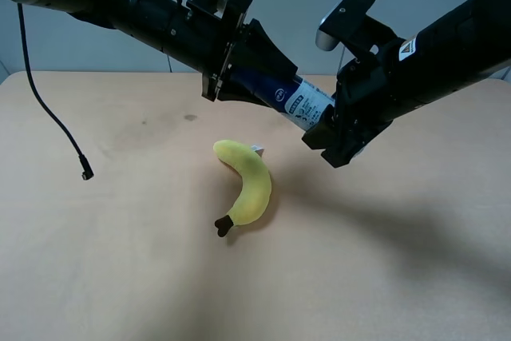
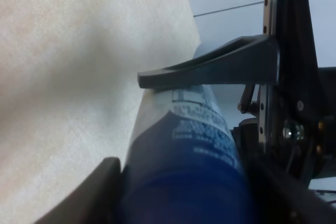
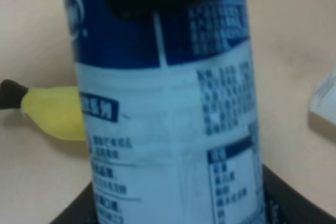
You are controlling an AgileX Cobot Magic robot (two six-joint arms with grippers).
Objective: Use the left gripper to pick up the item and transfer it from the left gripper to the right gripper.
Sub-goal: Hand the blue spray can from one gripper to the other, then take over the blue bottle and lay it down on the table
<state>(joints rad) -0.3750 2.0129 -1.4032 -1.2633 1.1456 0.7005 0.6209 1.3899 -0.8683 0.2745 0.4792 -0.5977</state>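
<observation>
The item (image 1: 302, 103), a slim can with a dark blue top and a white printed lower body, hangs tilted in mid air above the table. My left gripper (image 1: 275, 89) is shut on its blue end; in the left wrist view black fingers (image 2: 210, 66) press the can (image 2: 178, 150). My right gripper (image 1: 327, 129), with the orange-white sticker, has its fingers on either side of the can's white end. The can (image 3: 168, 119) fills the right wrist view. Those fingers press on it too.
A yellow plush banana (image 1: 249, 181) lies on the beige table (image 1: 120, 237) just below the can; it also shows in the right wrist view (image 3: 52, 111). A small white thing (image 1: 257, 149) sits behind it. A thin black cable (image 1: 48, 109) dangles at the left.
</observation>
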